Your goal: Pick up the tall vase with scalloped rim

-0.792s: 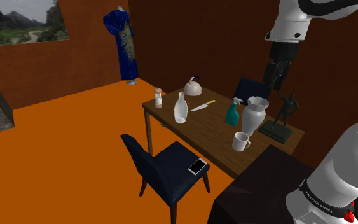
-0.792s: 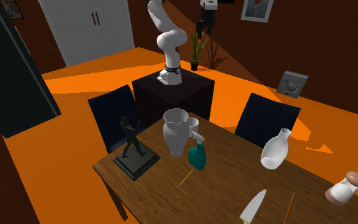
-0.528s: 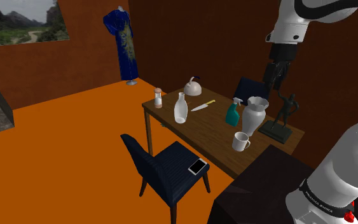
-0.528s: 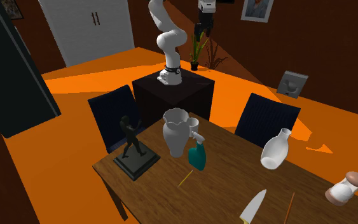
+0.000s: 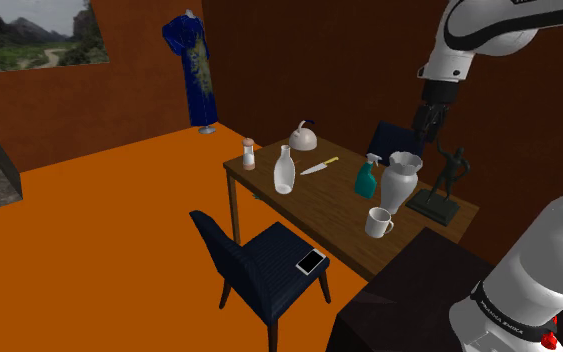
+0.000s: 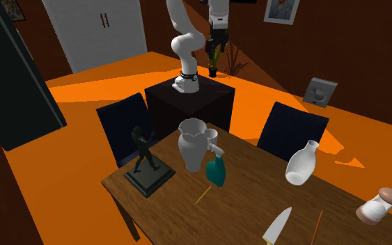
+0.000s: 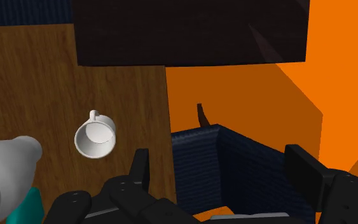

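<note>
**Tall vase, scalloped rim: on tabletop**

White vase (image 5: 400,181) stood upright on the tabletop (image 5: 309,200), between teal spray bottle (image 5: 366,180) and dark figurine (image 5: 447,178). End effector (image 5: 431,126) hung high above it, fingers spread wide, holding nothing

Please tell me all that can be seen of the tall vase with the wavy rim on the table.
The vase is plain white. It has a wide scalloped mouth, a narrower neck, broad shoulders and a body tapering to a small foot. It stands upright on the brown table, between the teal spray bottle and the dark statue, with the white mug close by. Nothing but the table seems to touch it; the open gripper hangs above it, apart.
</note>
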`<action>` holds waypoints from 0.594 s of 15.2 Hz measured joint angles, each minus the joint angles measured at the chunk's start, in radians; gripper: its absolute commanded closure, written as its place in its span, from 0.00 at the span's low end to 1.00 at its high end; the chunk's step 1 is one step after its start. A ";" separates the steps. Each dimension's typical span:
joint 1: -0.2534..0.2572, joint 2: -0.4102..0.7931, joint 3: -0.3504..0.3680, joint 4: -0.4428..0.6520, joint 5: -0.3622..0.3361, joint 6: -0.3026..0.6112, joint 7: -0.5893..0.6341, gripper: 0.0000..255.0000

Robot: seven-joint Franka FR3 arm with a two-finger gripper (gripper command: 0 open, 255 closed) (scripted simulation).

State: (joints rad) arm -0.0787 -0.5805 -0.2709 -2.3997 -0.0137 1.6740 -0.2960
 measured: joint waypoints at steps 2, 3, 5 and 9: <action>-0.007 0.052 -0.041 0.022 -0.002 0.027 -0.043 0.00; -0.012 0.073 -0.062 0.023 -0.004 0.045 -0.066 0.00; -0.012 0.144 -0.102 0.058 0.006 0.077 -0.111 0.00; -0.023 0.292 -0.197 0.137 0.036 0.127 -0.230 0.00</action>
State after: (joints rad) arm -0.1017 -0.2887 -0.4681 -2.2624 0.0220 1.8013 -0.5263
